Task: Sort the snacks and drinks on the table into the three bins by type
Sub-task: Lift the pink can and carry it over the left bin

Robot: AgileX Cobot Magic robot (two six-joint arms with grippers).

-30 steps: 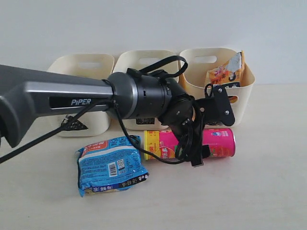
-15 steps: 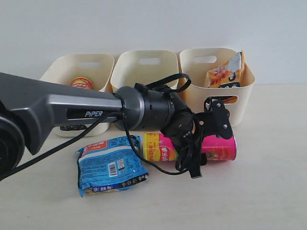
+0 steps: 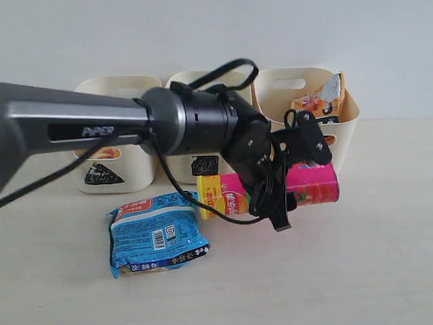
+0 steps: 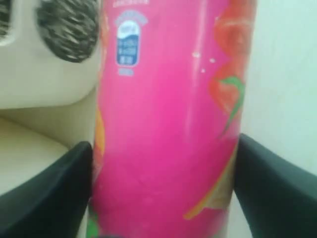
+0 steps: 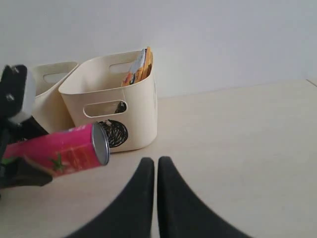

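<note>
Pink can (image 3: 312, 184) now up off table (image 3: 365, 271), tilted, in front of bins (image 3: 342, 132).
L gripper (image 4: 163, 198) clamped mid-body; R gripper (image 5: 156, 188) pinched together, empty. Can prob stiff, light, slick, so hold at middle.

A plain pale grey wall (image 3: 216, 34), evenly lit.

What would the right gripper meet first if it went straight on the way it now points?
Probably the near corner of the circle-marked bin, roughly in line with the right gripper; depth is unclear, so it may pass beside it.
</note>
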